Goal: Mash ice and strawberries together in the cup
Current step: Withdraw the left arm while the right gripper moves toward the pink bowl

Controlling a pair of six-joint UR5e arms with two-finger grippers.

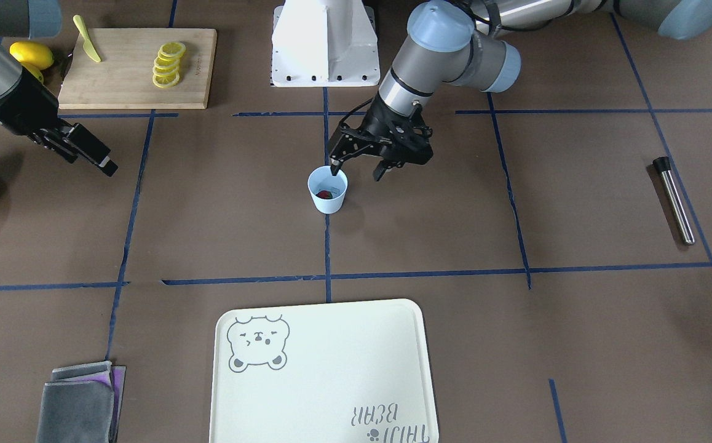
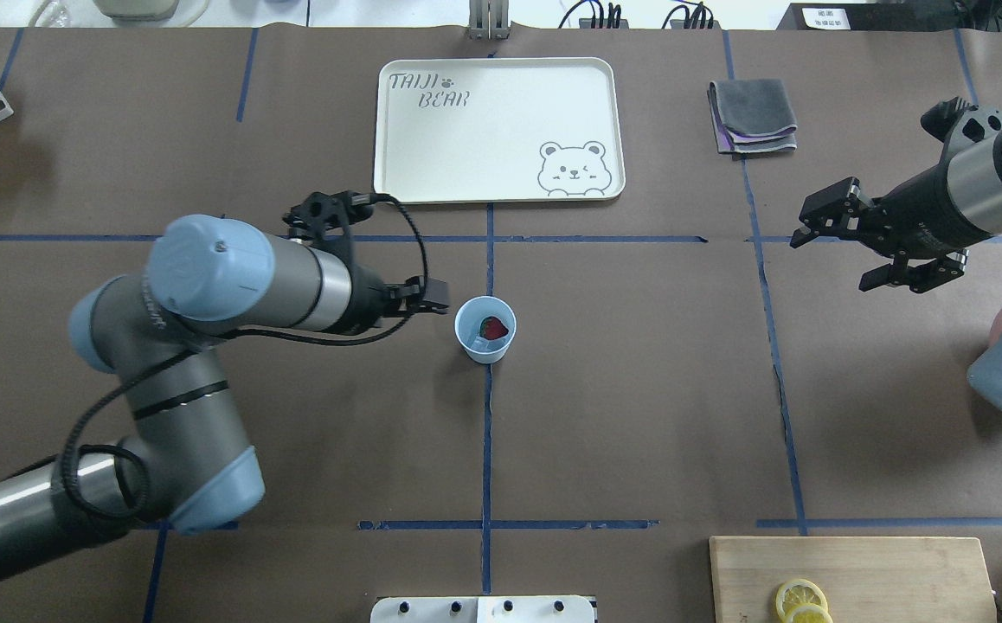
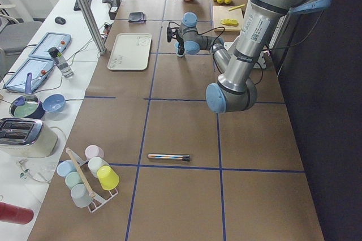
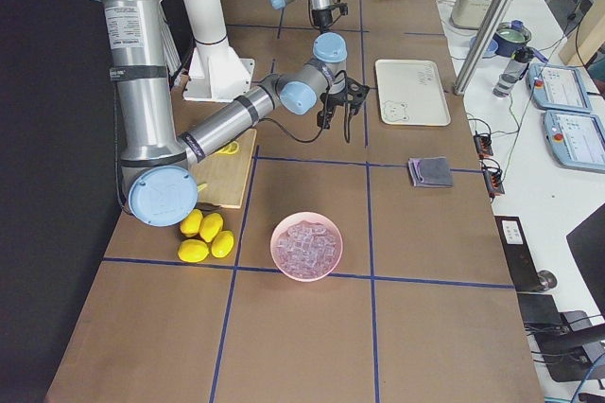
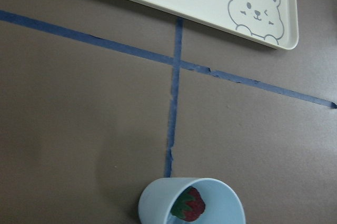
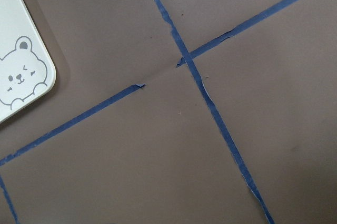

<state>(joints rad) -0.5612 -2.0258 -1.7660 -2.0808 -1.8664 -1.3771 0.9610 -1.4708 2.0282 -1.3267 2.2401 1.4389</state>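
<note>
The pale blue cup (image 1: pixel 328 195) stands upright mid-table on a blue tape line. Inside it lies a red strawberry (image 1: pixel 324 194), which also shows in the overhead view (image 2: pixel 493 328) and the left wrist view (image 5: pixel 189 207). A whitish piece of ice (image 2: pixel 483 346) lies beside it in the cup. My left gripper (image 1: pixel 357 171) is open and empty. It hangs just beside the cup, with one fingertip (image 1: pixel 334 166) by the rim. My right gripper (image 2: pixel 831 260) is open and empty, far off to the side above bare table.
A pink bowl of ice (image 4: pixel 305 244) stands near the right arm. A metal rod with a black tip (image 1: pixel 674 200) lies at the left end. A bear tray (image 2: pixel 501 130), a grey cloth (image 2: pixel 752 112), and a cutting board (image 1: pixel 138 64) with lemon slices lie around.
</note>
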